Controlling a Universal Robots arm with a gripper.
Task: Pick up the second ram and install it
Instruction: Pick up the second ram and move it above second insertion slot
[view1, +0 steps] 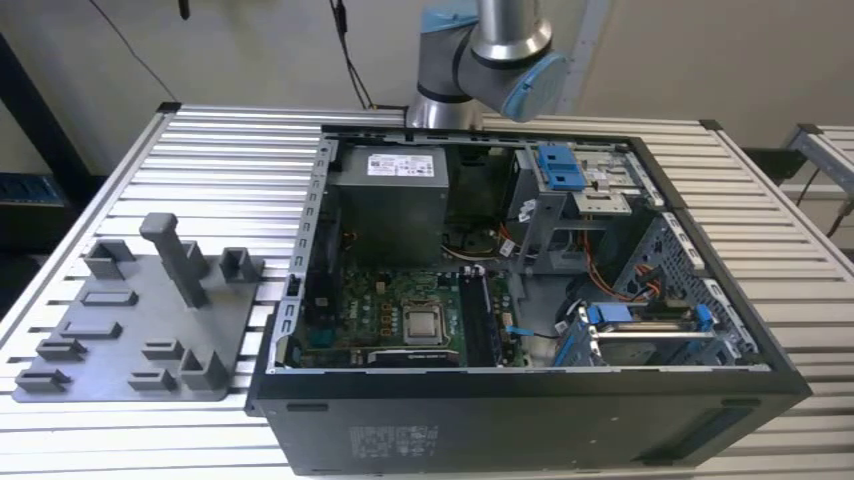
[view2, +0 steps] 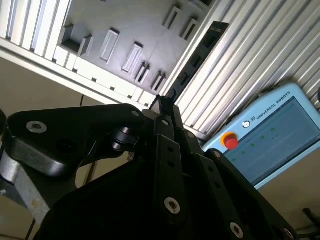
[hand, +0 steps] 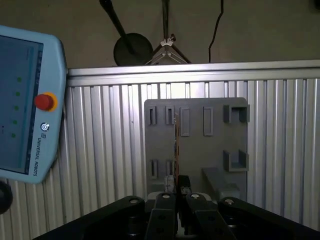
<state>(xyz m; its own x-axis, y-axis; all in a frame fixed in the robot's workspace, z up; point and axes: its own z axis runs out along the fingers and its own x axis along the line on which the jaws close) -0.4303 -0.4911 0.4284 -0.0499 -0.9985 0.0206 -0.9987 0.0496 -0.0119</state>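
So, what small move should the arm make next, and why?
Probably carry the second ram over toward the open computer case. The gripper holds the stick by one end above the gray fixture plate, so it seems already lifted; the motherboard lies inside the case.

We see an open black computer case (view1: 534, 420) on the slatted table (view1: 214, 150), with its motherboard (view1: 387, 300), grey power supply (view1: 387, 205) and blue drive latches (view1: 562, 168) exposed. A grey fixture plate (view1: 220, 320) lies beside it, on the exterior view's left. The first wrist view shows a blue-framed tablet (hand: 25, 100) with a red button (hand: 44, 101).
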